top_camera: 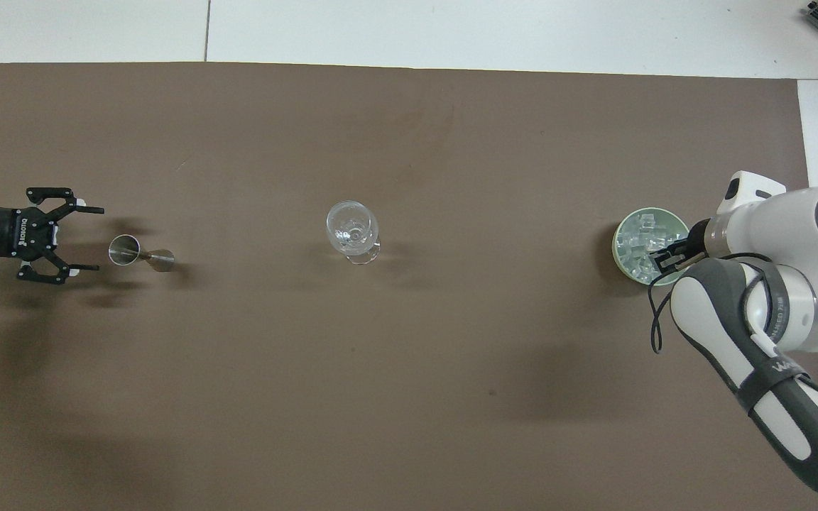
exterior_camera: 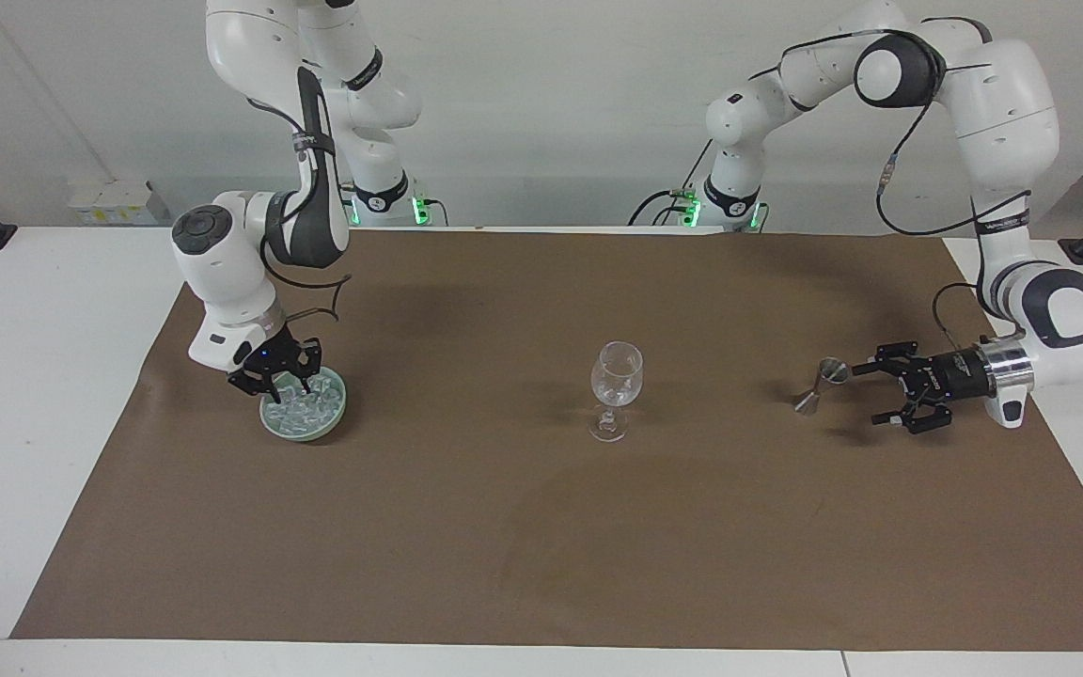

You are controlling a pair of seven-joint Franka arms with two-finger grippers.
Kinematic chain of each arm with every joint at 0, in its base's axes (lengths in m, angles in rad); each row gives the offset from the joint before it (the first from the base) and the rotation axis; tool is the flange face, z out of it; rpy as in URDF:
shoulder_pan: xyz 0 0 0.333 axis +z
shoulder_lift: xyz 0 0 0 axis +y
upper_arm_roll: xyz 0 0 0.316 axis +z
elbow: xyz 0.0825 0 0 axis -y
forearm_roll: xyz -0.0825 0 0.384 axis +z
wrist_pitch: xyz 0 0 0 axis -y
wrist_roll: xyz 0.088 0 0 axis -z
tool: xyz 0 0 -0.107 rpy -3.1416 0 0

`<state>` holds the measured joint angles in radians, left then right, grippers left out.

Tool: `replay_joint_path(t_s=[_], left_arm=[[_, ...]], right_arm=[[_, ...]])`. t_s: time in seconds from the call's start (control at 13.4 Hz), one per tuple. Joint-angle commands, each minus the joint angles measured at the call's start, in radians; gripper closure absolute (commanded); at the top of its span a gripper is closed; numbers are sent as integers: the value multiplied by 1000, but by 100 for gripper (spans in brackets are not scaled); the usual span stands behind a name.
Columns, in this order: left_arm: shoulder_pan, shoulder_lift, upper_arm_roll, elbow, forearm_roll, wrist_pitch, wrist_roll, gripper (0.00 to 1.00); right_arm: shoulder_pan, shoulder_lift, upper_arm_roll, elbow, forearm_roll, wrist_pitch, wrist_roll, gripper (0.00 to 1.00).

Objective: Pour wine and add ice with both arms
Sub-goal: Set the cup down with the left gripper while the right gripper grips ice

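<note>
The ice point(exterior_camera: 305, 402) lay heaped in a green bowl point(exterior_camera: 335, 420) toward my right arm's end of the brown mat point(exterior_camera: 541, 545), well apart from the wine glass point(exterior_camera: 615, 390) at the middle. I judged the cubes light, hard and slippery, best pinched singly across flat faces. My right gripper point(exterior_camera: 280, 376) was down among them, narrowed; whether it held a cube I could not tell. My left gripper point(exterior_camera: 894, 395) stood spread wide, empty, beside the metal measuring cup point(exterior_camera: 819, 384).
</note>
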<state>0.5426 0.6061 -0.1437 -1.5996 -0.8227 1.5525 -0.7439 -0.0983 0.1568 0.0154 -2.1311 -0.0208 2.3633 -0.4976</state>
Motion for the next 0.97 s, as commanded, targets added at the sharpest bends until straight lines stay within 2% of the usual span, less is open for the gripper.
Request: replay_joint_path(t_s=[0.0,0.22,0.45,0.67,0.9], left_arm=[[-10,1,-4,75,70,-9,-8,0],[-10,1,-48,167,169,-19,30,0],[-15,-38,-51,202,230,-29,61,0],[-33,-46,-51,266,296,-71,64,0],[-91,-139,-50,271,405,-55,136,0]], right_arm=[[-15,4,3,-4,-10,10,-12,52],[-17,4,3,-6,-10,10,-10,52],[-18,7,3,7,-10,7,-12,52],[-15,15,3,34,-11,-18,-13,52],[-15,13,3,22,-11,-7,-10,52]])
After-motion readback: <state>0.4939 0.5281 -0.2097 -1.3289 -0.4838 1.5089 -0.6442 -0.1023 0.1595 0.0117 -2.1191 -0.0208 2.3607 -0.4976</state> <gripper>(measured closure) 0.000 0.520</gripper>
